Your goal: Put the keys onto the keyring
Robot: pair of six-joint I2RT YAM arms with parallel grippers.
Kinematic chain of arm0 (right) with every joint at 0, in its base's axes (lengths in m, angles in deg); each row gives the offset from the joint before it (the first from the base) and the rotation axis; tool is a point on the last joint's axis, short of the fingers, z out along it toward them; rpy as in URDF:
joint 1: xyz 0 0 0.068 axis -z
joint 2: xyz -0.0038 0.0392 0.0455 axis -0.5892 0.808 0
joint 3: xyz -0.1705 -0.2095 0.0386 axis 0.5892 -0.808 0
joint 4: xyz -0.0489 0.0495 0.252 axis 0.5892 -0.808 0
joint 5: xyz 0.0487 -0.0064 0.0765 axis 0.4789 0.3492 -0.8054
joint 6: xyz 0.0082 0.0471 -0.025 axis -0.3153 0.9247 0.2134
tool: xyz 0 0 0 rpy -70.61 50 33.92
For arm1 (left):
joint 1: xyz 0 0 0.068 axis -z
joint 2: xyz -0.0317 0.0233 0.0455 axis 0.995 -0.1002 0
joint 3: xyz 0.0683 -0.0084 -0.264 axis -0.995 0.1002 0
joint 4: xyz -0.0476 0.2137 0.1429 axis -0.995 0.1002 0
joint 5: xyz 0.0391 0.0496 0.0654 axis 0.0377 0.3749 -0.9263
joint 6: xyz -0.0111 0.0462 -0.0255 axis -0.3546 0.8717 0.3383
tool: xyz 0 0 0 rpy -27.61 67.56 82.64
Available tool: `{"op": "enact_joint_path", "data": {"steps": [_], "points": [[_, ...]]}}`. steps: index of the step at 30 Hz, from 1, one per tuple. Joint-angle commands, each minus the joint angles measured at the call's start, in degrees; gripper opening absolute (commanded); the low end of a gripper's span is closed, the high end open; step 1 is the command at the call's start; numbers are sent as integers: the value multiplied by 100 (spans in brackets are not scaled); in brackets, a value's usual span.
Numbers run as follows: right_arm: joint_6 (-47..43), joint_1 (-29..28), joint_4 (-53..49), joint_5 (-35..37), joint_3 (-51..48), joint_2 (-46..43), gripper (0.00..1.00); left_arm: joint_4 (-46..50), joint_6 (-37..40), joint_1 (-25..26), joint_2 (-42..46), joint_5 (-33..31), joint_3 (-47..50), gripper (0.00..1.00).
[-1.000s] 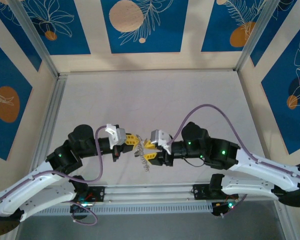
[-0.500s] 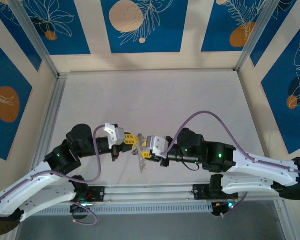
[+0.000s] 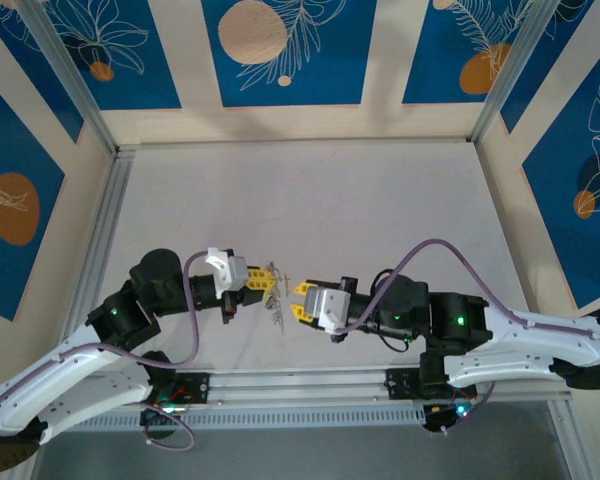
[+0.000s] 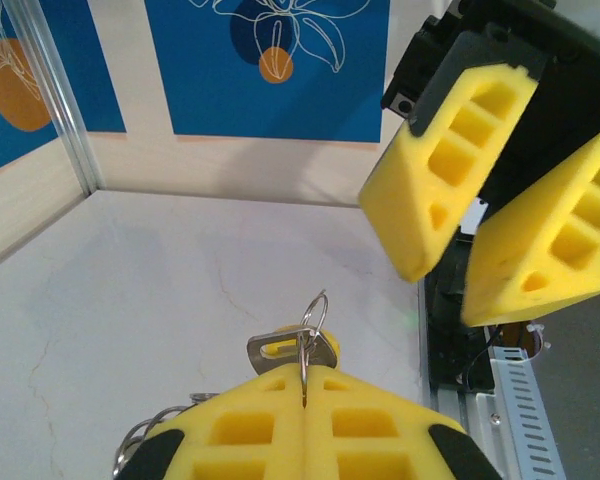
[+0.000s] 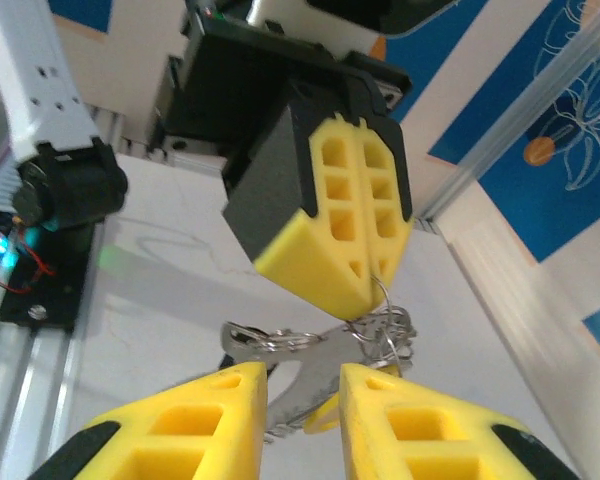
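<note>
Centre of the overhead view: the left gripper point(image 3: 266, 283) clenches the keyring point(image 4: 315, 318), keys point(image 4: 280, 350) dangling beneath. The right gripper point(image 3: 302, 301) has backed off rightward, fingers parted and empty, probably repositioning for another threading attempt.

Left wrist view: the keyring point(image 4: 315, 312) loses its lower arc between the pressed pads of the left claw point(image 4: 305, 378), itself cropped by the bottom edge. Right wrist view: the right claw point(image 5: 302, 380) covers part of the keys point(image 5: 298, 398). Overhead, I cannot separate ring from keys; they are too small.
</note>
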Motion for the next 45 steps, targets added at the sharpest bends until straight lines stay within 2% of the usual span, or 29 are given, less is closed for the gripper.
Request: {"op": "enact_joint_path", "data": {"steps": [1,7,13,19,27,30,34,38,45], "points": [[-308,104,177,390,115,159,25,-184,70,62,61,183,-221,0],[-346,454,220,115,229,273,23,-196,61,63,70,216,-230,0],[-435,430,181,-72,124,50,23,-174,52,66,86,199,-194,0],[-516,425,197,-77,144,44,32,-202,44,62,76,219,-194,0],[-480,646,441,-507,179,257,32,-219,12,62,97,242,-189,0],[-479,674,496,-566,210,340,29,-226,8,62,93,250,-177,0],[-424,741,455,-632,250,425,13,-235,-2,62,119,259,-168,0],[-384,805,389,-655,235,451,2,-253,-16,62,158,252,-159,0],[-485,808,439,-472,107,562,0,-540,-207,62,252,316,-108,0]]}}
